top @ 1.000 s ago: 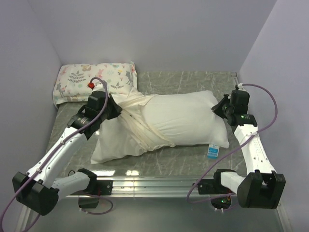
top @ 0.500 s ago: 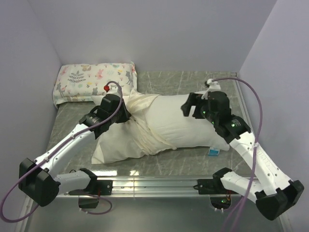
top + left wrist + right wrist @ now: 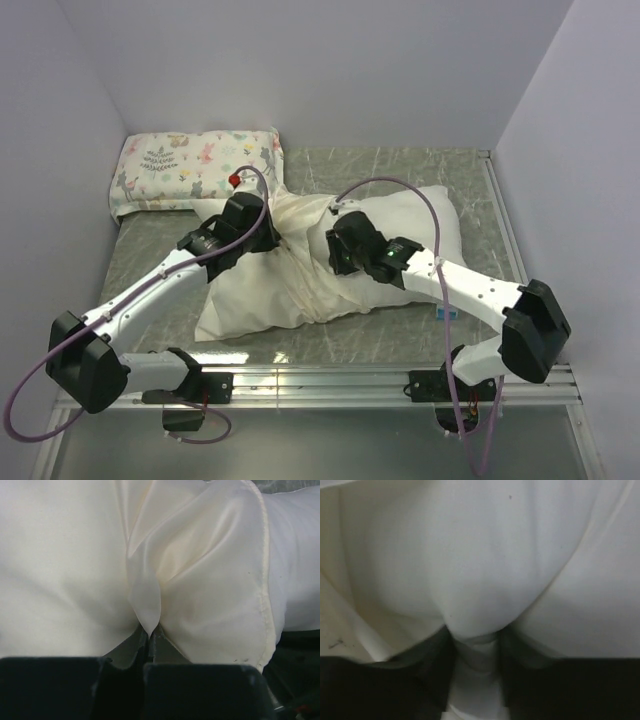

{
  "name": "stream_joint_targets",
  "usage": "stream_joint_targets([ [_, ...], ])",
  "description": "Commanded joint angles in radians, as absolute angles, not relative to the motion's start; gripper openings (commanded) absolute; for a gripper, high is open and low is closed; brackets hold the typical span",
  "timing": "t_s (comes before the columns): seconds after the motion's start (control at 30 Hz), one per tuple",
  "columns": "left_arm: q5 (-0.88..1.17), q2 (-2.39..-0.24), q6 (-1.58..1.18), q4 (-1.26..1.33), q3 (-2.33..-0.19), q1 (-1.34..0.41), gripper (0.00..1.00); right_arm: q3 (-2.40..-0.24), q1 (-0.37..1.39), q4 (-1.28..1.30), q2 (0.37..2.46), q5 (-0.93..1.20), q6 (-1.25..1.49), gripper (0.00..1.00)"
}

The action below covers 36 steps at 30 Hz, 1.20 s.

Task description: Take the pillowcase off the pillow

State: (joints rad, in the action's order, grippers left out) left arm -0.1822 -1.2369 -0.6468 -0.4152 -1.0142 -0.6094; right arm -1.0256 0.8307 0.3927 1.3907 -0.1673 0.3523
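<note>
The cream, glossy pillowcase [image 3: 300, 272] covers the left part of the white pillow [image 3: 420, 215], bunched in folds near the middle. My left gripper [image 3: 272, 232] sits at the far left edge of the bunch, shut on a fold of the pillowcase [image 3: 200, 570], jaws together [image 3: 149, 632]. To the right of the case's hem, bare pillow [image 3: 300, 555] shows. My right gripper [image 3: 335, 245] presses into the pillow's middle beside the case's hem. In its wrist view a bulge of white pillow [image 3: 480, 555] is pinched between the fingers [image 3: 475, 640], with pillowcase [image 3: 335, 605] at the left.
A small pillow printed with animals and leaves [image 3: 195, 165] lies at the back left against the wall. A blue label [image 3: 447, 312] pokes out at the big pillow's near right corner. Walls close in on the left, back and right; a metal rail [image 3: 320, 378] runs along the front.
My right arm swung from the pillow's right end to its middle, opening on the way and closing on the pillow. My left gripper shifted right and down, still holding the pillowcase.
</note>
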Motion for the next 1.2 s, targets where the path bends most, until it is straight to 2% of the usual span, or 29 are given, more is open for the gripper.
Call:
stream_joint_targets([
  [0.0,-0.17,-1.241,-0.637,-0.426,-1.043,-0.629,0.01,-0.993,0.793,0.354,1.431,-0.233,0.403,0.07],
  [0.03,-0.17,-1.239,-0.635,-0.433,-1.046,-0.63,0.04,-0.968,0.751,0.319,1.419,-0.215,0.423,0.01],
  [0.13,-0.172,-1.226,-0.63,-0.433,-1.052,-0.641,0.49,-0.93,0.683,0.284,1.358,-0.152,0.452,0.0],
  [0.17,-0.173,-1.212,-0.63,-0.434,-1.054,-0.647,0.73,-0.925,0.654,0.269,1.344,-0.138,0.453,0.0],
  [0.27,-0.23,-1.174,-0.64,-0.463,-1.066,-0.689,0.9,-0.925,0.629,0.276,1.315,-0.129,0.449,0.0],
  [0.53,-0.362,-1.033,-0.747,-0.526,-0.931,-0.724,0.92,-0.94,0.606,0.281,1.301,-0.106,0.445,0.0],
  [0.73,-0.279,-1.009,-0.764,-0.428,-0.825,-0.742,0.95,-0.968,0.604,0.284,1.302,-0.08,0.451,0.0],
  [0.77,-0.253,-1.035,-0.767,-0.408,-0.812,-0.753,0.99,-0.971,0.604,0.284,1.304,-0.078,0.453,0.0],
  [0.8,-0.241,-1.046,-0.767,-0.39,-0.805,-0.755,0.99,-0.971,0.606,0.284,1.308,-0.083,0.454,0.0],
  [0.83,-0.23,-1.058,-0.765,-0.371,-0.799,-0.755,0.97,-0.979,0.604,0.287,1.31,-0.089,0.454,0.0],
  [0.87,-0.241,-1.081,-0.762,-0.37,-0.805,-0.755,0.75,-0.979,0.603,0.294,1.307,-0.097,0.453,0.0],
  [0.93,-0.291,-1.098,-0.749,-0.418,-0.834,-0.75,0.41,-0.989,0.598,0.32,1.296,-0.12,0.443,0.0],
  [0.97,-0.322,-1.097,-0.744,-0.478,-0.866,-0.732,0.16,-0.994,0.577,0.33,1.289,-0.126,0.439,0.0],
  [1.03,-0.344,-1.074,-0.721,-0.508,-0.884,-0.675,0.03,-1.005,0.545,0.354,1.256,-0.114,0.431,0.0],
  [1.17,-0.299,-0.965,-0.664,-0.525,-0.893,-0.438,0.0,-1.029,0.434,0.402,1.186,-0.109,0.413,0.0],
])
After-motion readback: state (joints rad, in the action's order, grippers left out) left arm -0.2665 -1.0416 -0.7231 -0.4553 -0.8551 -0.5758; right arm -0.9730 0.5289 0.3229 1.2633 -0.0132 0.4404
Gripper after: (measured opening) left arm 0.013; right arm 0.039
